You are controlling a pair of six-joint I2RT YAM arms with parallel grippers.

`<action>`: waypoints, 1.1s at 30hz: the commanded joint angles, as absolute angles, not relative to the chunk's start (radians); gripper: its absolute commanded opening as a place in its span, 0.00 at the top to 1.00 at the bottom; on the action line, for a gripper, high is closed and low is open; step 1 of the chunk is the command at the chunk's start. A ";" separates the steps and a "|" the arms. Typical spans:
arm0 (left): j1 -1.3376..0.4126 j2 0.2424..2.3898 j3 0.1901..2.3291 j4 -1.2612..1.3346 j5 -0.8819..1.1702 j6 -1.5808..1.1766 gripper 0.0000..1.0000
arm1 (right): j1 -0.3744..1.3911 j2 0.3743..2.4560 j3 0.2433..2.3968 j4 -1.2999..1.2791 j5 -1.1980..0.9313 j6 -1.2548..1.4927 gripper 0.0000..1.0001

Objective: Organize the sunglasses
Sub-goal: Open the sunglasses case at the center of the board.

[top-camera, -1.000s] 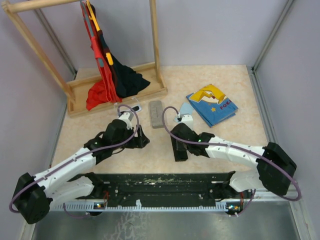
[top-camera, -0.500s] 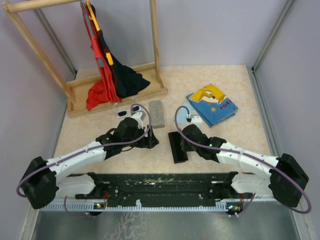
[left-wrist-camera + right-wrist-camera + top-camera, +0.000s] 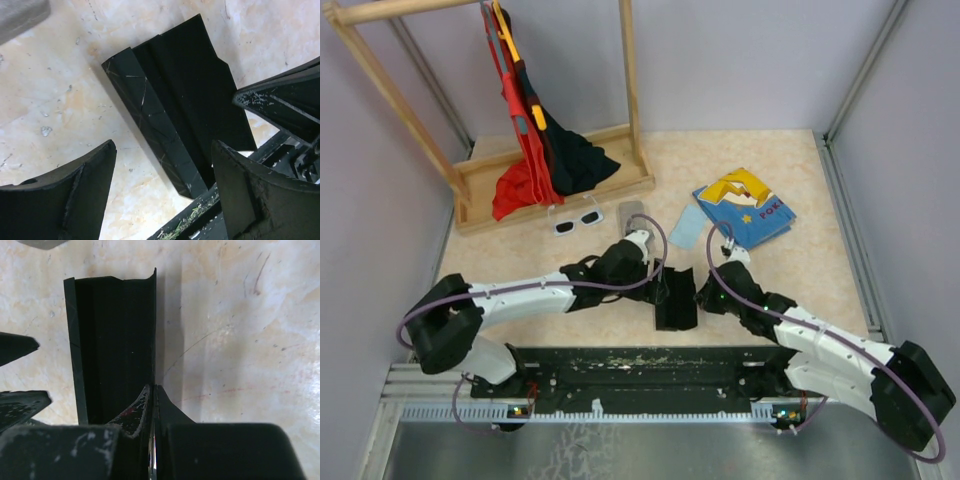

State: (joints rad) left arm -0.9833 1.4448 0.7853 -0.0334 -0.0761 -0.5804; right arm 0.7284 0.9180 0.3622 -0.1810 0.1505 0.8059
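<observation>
A white-framed pair of sunglasses (image 3: 577,220) with dark lenses lies on the table in front of the wooden rack, apart from both arms. An open black case (image 3: 675,305) lies mid-table near the front edge. My left gripper (image 3: 658,283) is open just left of it; in the left wrist view its fingers (image 3: 95,175) straddle the near end of the black case (image 3: 175,100). My right gripper (image 3: 154,390) is shut on the right wall of the black case (image 3: 112,340), one finger inside and one outside. From above, the right gripper (image 3: 702,295) sits at the case's right side.
A grey oblong case (image 3: 630,212) lies behind the black one, with a light-blue cloth (image 3: 686,226) and a blue picture book (image 3: 745,208) to its right. A wooden rack (image 3: 555,188) with red and black clothes stands back left. The black base rail (image 3: 640,365) runs along the front.
My left arm swung right, from beside the white sunglasses to the black case, still open. My right gripper moved to the case's right wall and shut on it.
</observation>
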 commanded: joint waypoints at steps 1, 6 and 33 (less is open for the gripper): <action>-1.019 1.504 0.840 -0.008 -0.134 -0.587 0.18 | 0.718 0.877 0.340 -0.073 0.083 0.858 1.00; -1.037 1.547 0.844 -0.030 -0.173 -0.585 0.29 | 0.718 0.859 0.325 -0.075 0.088 0.866 1.00; -1.051 1.541 0.747 -0.072 -0.247 -0.478 0.64 | 0.718 0.787 0.220 -0.141 0.088 0.858 0.99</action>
